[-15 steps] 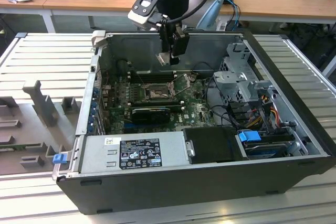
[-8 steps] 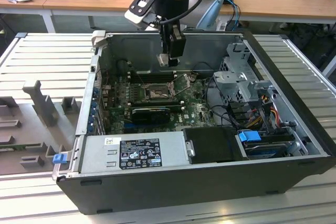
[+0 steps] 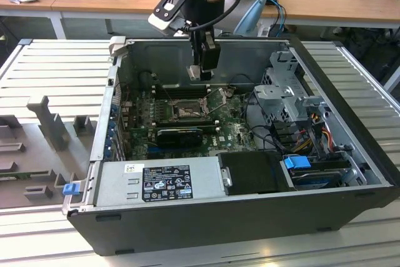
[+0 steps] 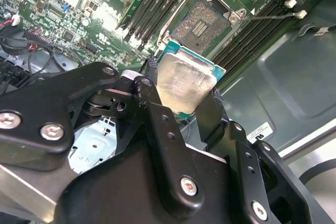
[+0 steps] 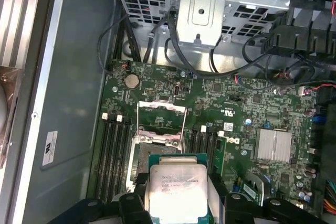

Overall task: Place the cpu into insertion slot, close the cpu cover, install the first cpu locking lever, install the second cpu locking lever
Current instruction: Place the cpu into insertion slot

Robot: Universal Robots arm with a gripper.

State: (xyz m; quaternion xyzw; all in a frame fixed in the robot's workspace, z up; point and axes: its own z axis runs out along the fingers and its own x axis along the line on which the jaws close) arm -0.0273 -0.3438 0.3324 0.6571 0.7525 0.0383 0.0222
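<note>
Above the motherboard [image 3: 232, 130] of the open computer case [image 3: 250, 220], my claw [image 3: 201, 72] hung from the arm, clamped on the cpu [image 4: 185, 83]. Both wrist views showed the chip pinched by two opposite edges between my black fingers [image 4: 155, 114]. Its pale metal top faced the cameras, and its green border showed along the free edges. I held it in the air, clear of the board.

The insertion slot [image 4: 202, 24] lay open on the board below the chip, its pin field bare and glinting, with long black memory slots [image 4: 157, 9] on either side. In the first wrist view the cpu cover [image 5: 161, 115] stood swung up from the socket, on the side toward the metal drive cage [image 5: 205, 3].

The case lay on its side on a ribbed grey tabletop [image 3: 56, 60]. In the exterior view the grey power supply [image 3: 156, 182] ran along its near wall.
</note>
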